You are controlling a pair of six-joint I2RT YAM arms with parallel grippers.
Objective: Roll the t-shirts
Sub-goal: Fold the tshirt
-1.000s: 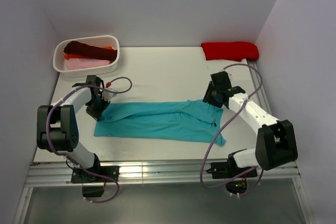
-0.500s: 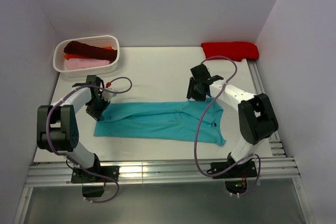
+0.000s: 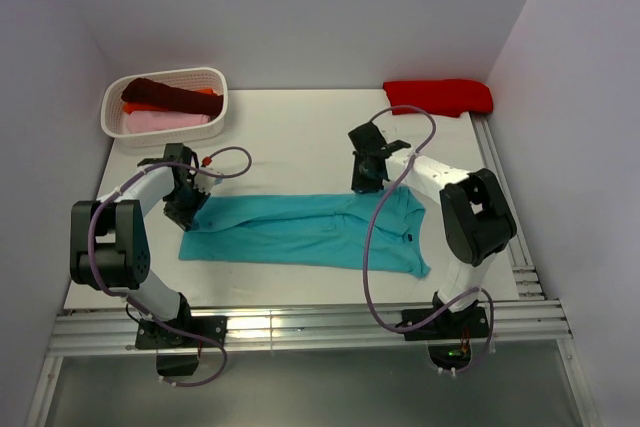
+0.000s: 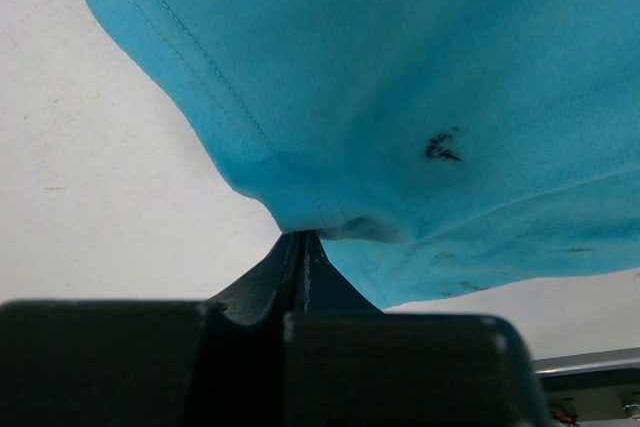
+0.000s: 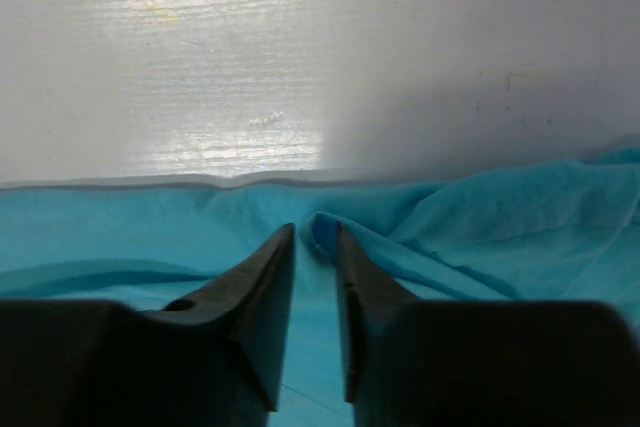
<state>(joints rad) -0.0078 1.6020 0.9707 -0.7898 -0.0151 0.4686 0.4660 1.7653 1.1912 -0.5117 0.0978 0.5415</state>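
Note:
A teal t-shirt [image 3: 290, 232] lies folded into a long band across the near half of the table. My left gripper [image 3: 186, 205] sits partway along the band's left end. In the left wrist view it [image 4: 300, 237] is shut on a pinch of that teal t-shirt [image 4: 400, 97]. My right gripper [image 3: 366, 180] hovers low over the band's far edge, right of the middle. Its jaws [image 5: 315, 229] stand a little apart, open, with a small ridge of the teal cloth [image 5: 500, 217] rising between the tips.
A white basket [image 3: 222, 97] at the far left holds a maroon t-shirt [image 3: 165, 94], a pink one [image 3: 160, 121] and an orange one [image 3: 207, 93]. A red t-shirt [image 3: 438, 96] lies folded at the far right corner. Walls close in on both sides.
My right arm has swung left from the shirt's right end to its far edge near the middle, and its jaws have narrowed. The left gripper has kept its hold and place.

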